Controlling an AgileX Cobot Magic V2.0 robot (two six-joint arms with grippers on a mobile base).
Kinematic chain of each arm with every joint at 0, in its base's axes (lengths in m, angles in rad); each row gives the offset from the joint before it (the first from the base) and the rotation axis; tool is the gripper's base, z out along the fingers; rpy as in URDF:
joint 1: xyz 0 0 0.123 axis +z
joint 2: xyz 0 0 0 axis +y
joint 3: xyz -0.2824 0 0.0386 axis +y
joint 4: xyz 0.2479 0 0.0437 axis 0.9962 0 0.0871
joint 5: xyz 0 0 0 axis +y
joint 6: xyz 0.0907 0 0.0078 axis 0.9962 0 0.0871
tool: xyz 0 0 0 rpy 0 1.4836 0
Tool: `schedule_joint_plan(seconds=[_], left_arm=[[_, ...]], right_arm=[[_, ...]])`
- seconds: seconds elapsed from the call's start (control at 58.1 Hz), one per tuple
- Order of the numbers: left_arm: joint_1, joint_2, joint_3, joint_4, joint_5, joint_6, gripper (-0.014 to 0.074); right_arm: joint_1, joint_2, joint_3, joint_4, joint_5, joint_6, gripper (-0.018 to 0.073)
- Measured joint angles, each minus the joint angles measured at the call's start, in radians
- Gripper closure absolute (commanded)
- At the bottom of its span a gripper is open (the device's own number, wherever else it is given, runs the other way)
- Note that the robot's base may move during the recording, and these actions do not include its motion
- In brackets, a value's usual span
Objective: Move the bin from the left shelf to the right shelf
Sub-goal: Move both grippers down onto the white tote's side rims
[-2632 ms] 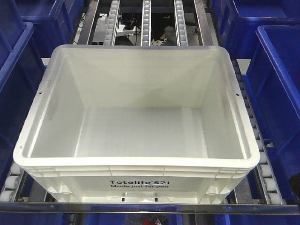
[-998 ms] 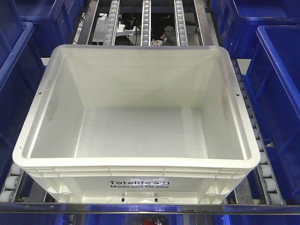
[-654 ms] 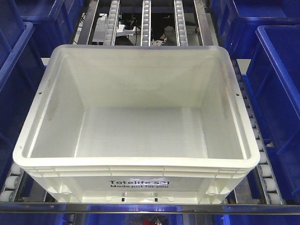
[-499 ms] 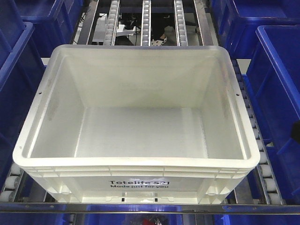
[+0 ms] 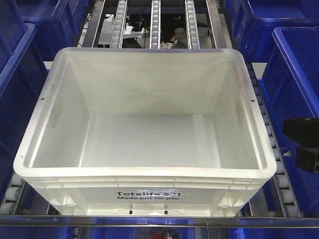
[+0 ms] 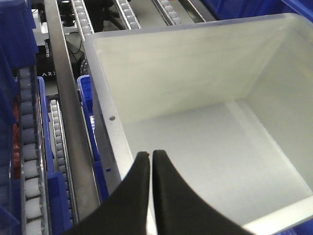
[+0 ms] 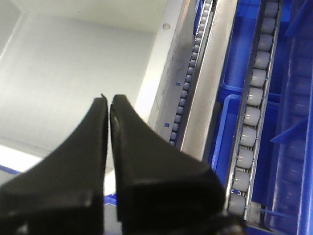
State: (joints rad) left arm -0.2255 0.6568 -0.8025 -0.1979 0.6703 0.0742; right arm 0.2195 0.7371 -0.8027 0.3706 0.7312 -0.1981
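The front view's right edge cuts off the right tool [image 5: 302, 145].

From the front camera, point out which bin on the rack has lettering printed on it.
The white translucent bin in the middle: its near wall reads "Totelife" in black. The dark blue bins on either side show no print.
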Motion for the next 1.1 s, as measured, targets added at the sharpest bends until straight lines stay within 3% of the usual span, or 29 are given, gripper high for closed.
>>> schedule_joint_plan(seconds=[0.241, 0.396, 0.791, 0.929, 1.101], left_arm=[[0.000, 0.000, 0.000, 0.000, -0.039, 0.000, 0.0578], [0.000, 0.000, 0.000, 0.000, -0.046, 0.000, 0.0516], [0.000, 0.007, 0.000, 0.000, -0.066, 0.000, 0.0165], [0.000, 0.033, 0.000, 0.000, -0.073, 0.000, 0.0092], [0.000, 0.100, 0.000, 0.000, -0.086, -0.038, 0.0089]], right_arm=[[0.000, 0.001, 0.000, 0.000, -0.005, 0.000, 0.0544], [0.000, 0.001, 0.000, 0.000, -0.005, 0.000, 0.0450], [0.000, 0.001, -0.001, 0.000, -0.011, -0.001, -0.0073], [0.000, 0.001, -0.001, -0.001, -0.033, -0.001, -0.0106], [0.000, 0.025, -0.002, -0.005, -0.075, 0.025, -0.0085]])
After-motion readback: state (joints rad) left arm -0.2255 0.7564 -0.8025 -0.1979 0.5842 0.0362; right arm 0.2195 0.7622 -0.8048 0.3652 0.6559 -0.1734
